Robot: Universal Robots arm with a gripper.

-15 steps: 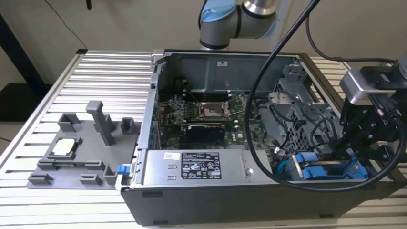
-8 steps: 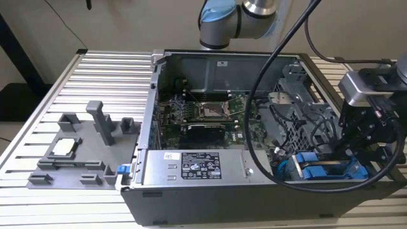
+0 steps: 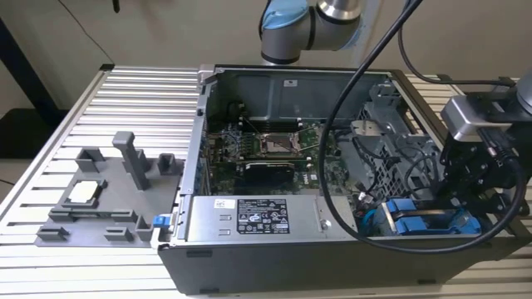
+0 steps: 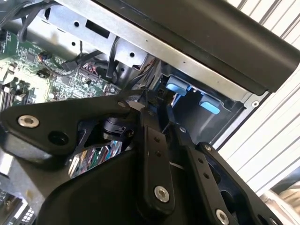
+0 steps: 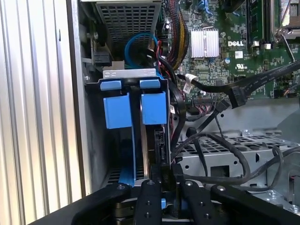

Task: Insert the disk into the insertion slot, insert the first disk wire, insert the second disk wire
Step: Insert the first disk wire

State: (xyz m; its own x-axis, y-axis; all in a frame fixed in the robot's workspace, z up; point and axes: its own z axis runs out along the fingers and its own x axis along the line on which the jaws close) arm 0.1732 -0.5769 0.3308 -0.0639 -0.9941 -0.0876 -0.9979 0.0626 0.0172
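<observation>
disk [image 5: 116, 110]: blue frame | motherboard [image 5: 212, 71]: green | hand [image 5: 168, 174]: black | table [image 5: 37, 117]: ribbed pale grey

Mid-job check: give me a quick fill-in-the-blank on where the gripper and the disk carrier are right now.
1. In the exterior view, the gripper is at that view's ____ end of the computer case.
2. In the first wrist view, the disk carrier sitting in the drive bay is coloured ____.
3. The grey fixture tray stands on the slatted table on the exterior view's ____ of the case.

Missing words: right; blue; left.
</observation>
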